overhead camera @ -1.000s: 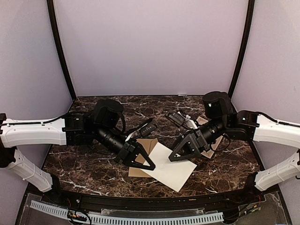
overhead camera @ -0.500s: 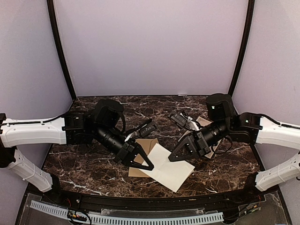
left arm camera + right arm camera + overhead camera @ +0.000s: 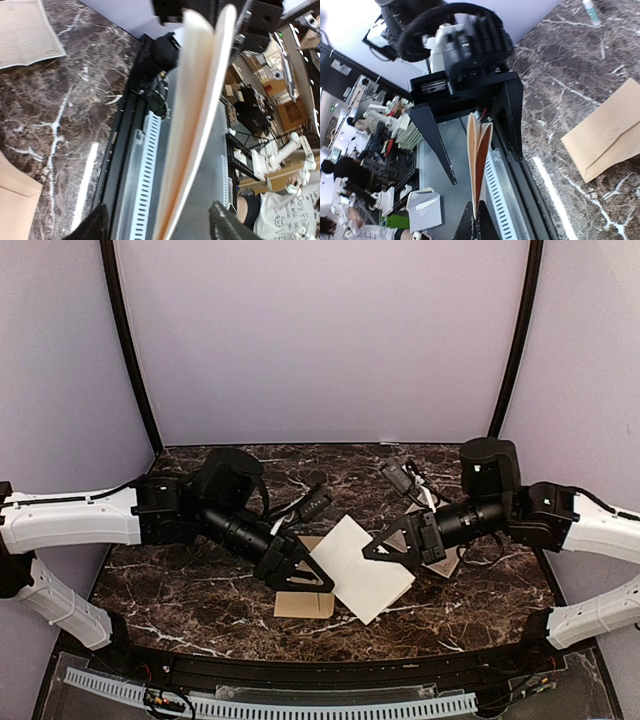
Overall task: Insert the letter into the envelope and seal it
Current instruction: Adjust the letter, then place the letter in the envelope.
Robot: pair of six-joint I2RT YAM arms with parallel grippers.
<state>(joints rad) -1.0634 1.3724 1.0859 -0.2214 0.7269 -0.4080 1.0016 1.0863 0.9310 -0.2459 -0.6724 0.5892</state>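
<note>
Since a second ago the hold has changed sides. The left tool [image 3: 320,578], which was clamped on the paper, now has its two fingers spread. The right tool [image 3: 370,552], open before, is now closed on the paper's edge. The right arm has moved away from the near edge, and the paper has travelled with it. More of the envelope is uncovered than before.

The cream-beige folded paper letter [image 3: 355,565] hangs above the dark marble-patterned worktop [image 3: 200,610], tilted, held at its upper-right edge by the right tool. Its plain pale back faces the overhead camera. Seen edge-on from both wrist cameras, it is doubled over, its two leaves parting slightly along the open edge. The left tool's fingers [image 3: 436,145] stand either side of the letter, apart from it.

The plain kraft-brown rectangular paper envelope [image 3: 300,605] lies flat on the worktop, below and partly under the left tool, just left of the lifted letter. The right wrist view shows diagonal seam lines on its face.

A second pale sheet with thin printed border lines [image 3: 25,30] lies flat on the worktop, partly under the right arm. A small white bottle-like item [image 3: 590,10] lies farther back. The left tool sits above the envelope.
</note>
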